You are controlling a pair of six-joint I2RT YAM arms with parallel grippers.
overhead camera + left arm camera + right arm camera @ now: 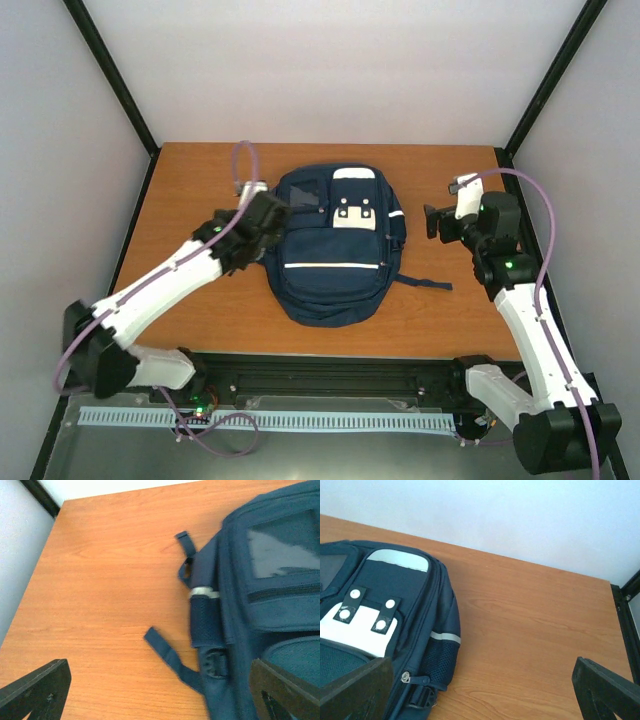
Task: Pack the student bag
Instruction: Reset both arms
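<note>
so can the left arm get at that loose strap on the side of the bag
Probably yes. The left end effector hangs open right at the edge of the student bag. The loose strap lies flat on the table just ahead of it, with nothing on top.

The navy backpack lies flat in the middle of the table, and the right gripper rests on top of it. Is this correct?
Not quite. The navy backpack does lie flat in the middle of the table, but the right gripper is beside its right edge, not on it; the top external view shows bare wood between them.
</note>
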